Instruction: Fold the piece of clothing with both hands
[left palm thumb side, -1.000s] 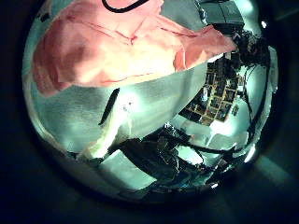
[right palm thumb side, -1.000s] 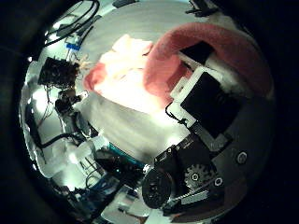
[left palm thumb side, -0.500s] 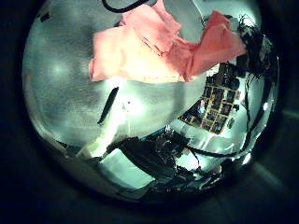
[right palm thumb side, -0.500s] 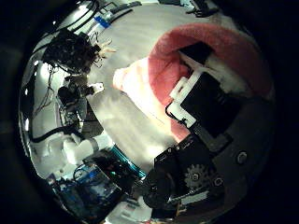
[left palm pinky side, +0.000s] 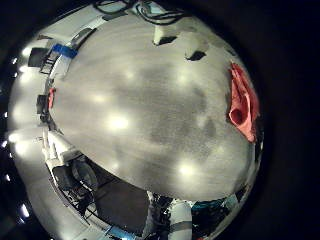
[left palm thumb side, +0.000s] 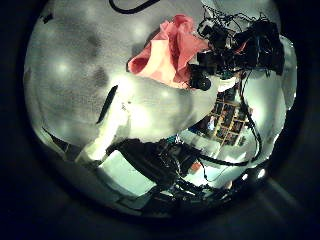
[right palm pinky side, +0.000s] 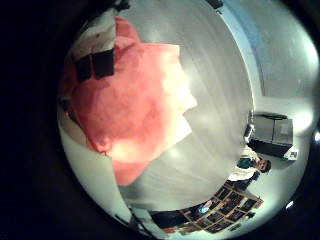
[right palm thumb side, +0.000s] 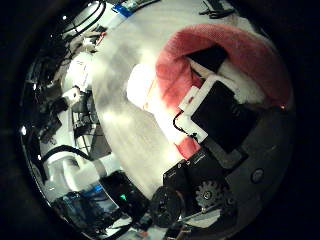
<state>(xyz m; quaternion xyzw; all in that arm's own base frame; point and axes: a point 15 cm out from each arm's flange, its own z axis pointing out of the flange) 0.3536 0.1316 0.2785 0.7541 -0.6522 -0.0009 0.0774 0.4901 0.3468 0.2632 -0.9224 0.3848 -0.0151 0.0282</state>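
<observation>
Left hand: its own fingers showed in both of its palm views, extended and open; nothing lay close against its palm.
Left little-finger view: only this one showed the wide grey table (left palm pinky side: 140, 110) nearly bare, with the pink garment (left palm pinky side: 242, 98) as a narrow strip at the far edge, long axis running along that edge.
Left thumb view: here the garment (left palm thumb side: 168, 55) sat bunched on the table, and a black-and-white hand (left palm thumb side: 235, 52) was right against its far side, a meeting the other left view missed.
Right hand: fingers (right palm thumb side: 215, 95) were curled into the cloth, pink fabric (right palm thumb side: 215, 45) draped over and round them, so it had hold of the garment.
Right little-finger view: alone in showing the cloth (right palm pinky side: 135, 100) hanging broad and close to the palm, tapering to a loose corner toward the table (right palm pinky side: 215, 120).
</observation>
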